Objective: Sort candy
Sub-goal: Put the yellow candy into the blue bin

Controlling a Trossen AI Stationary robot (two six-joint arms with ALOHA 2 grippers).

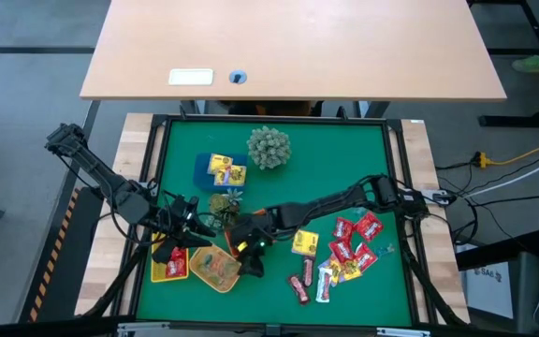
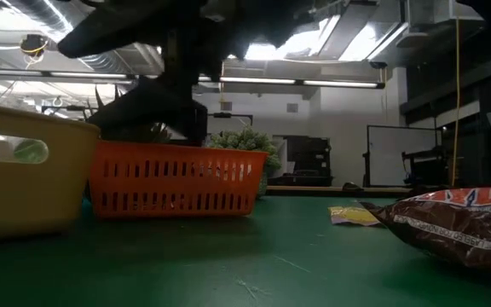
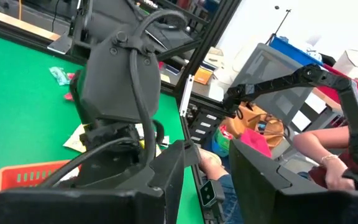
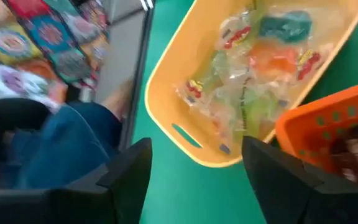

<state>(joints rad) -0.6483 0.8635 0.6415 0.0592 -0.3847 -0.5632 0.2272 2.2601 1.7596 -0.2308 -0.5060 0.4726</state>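
Observation:
Candy lies loose on the green mat at the right: red packets, a yellow packet and dark brown bars. Clear and greenish pieces lie in the yellow tray. Beside it stands the orange tray. My right gripper hangs open above the yellow tray's near-right end, slanting down, nothing between its fingers. My left gripper is open and holds nothing, raised above the trays, pointing roughly level at the right arm's wrist.
A blue tray with yellow packets and a spiky pale green plant ball stand at the far middle. A small plant sprig sits behind the trays. A wooden desk lies beyond the far edge. A person sits past the mat's near edge.

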